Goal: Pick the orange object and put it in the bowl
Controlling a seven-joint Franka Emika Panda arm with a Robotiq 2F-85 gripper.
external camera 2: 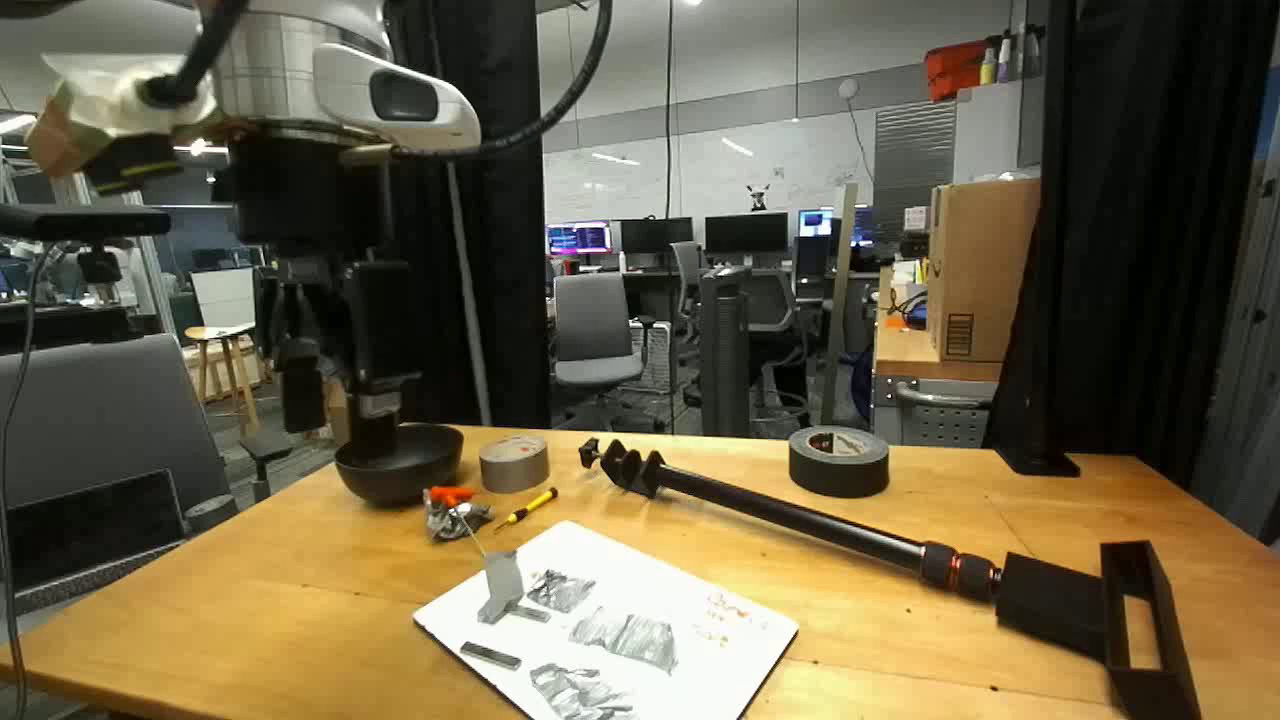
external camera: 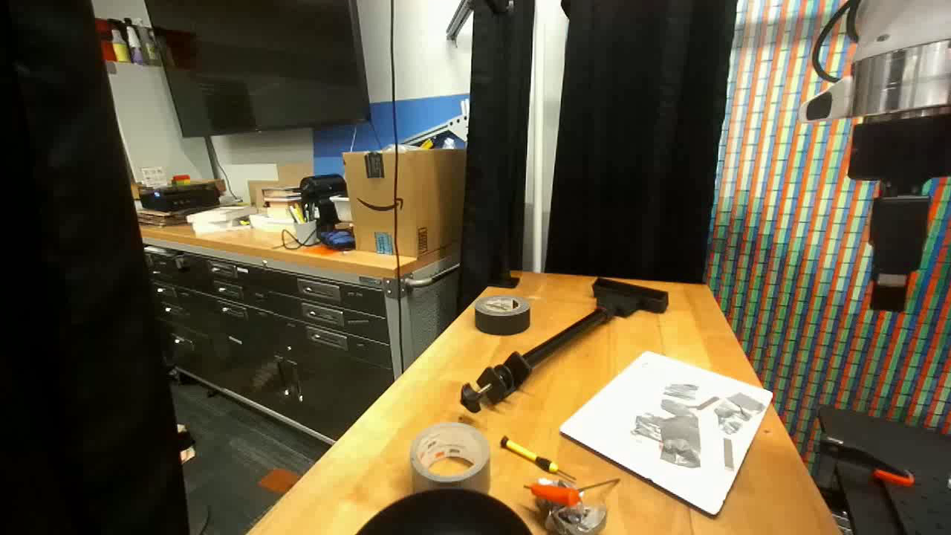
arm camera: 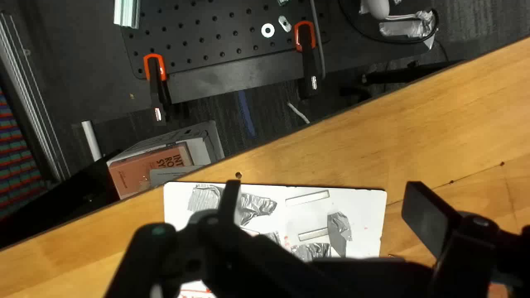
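Black curtains (external camera: 639, 148) are hung behind a wooden table (external camera: 416, 394), on which the orange object (external camera: 556, 493) is seen resting on a crumpled silver clump (external camera 2: 448, 524), just beside the black bowl (external camera 2: 400, 486). Nothing is held by the gripper (arm camera: 325, 203): it is raised well above the table, apart from the bowl, and its jaws are shown wide apart in the wrist view, with a white board (external camera: 613, 412) in sight between them. The pick is judged to be not yet begun. From here, trouble could be caused by the clump: as the orange object is borne by it, both might be pinched together, or the grip might be spoiled by its uneven shape. A thin shaft (external camera: 600, 484) seems to be joined to the orange object, so the bowl's rim could be caught by it when the load is lowered, and the object dropped outside. With so little room left, the bowl might be nudged or tipped by jaws brought down too wide. The spot is also crowded by the yellow screwdriver (external camera: 530, 455) and the grey tape roll (external camera 2: 514, 467); either could be knocked aside, or the screwdriver gripped by mistake if the aim is poor.
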